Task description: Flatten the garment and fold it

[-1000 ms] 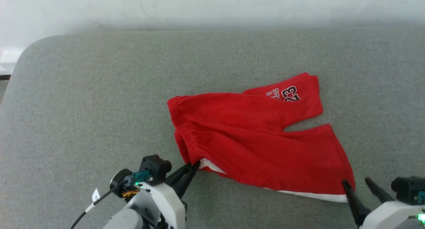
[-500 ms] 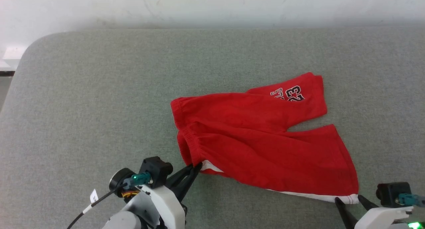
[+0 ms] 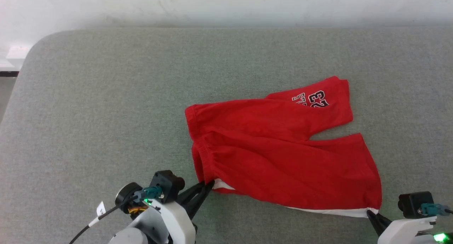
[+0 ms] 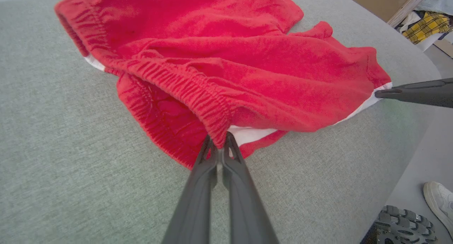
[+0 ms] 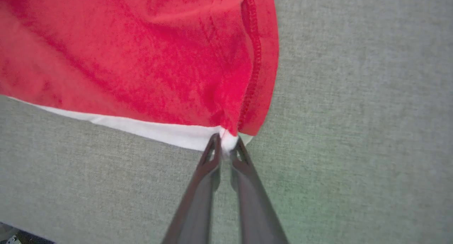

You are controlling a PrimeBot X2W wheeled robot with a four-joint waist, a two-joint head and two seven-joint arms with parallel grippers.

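The garment (image 3: 276, 148), red shorts with a white side stripe and a "23" print on the far leg, lies rumpled on the grey padded table (image 3: 106, 106). My left gripper (image 3: 209, 183) is shut on the near corner of the gathered waistband (image 4: 198, 99), where the white stripe starts. In the left wrist view the same grip (image 4: 220, 142) shows close up. My right gripper (image 3: 371, 212) is closing on the near leg's hem corner. The right wrist view has its fingers (image 5: 208, 159) pinching the white stripe end of the garment (image 5: 141, 60).
The table's rounded far-left corner (image 3: 39, 46) meets a pale wall. In the left wrist view the table's right edge drops to the floor, where a white shoe (image 4: 439, 201) and a dark wheel (image 4: 400, 224) show, with boxes and checked cloth (image 4: 424, 24) beyond.
My right gripper, open beside the leg hem a second ago, has drawn back toward the near edge and is closing on the hem's white corner. The left grip is unchanged. The head view shifted slightly.
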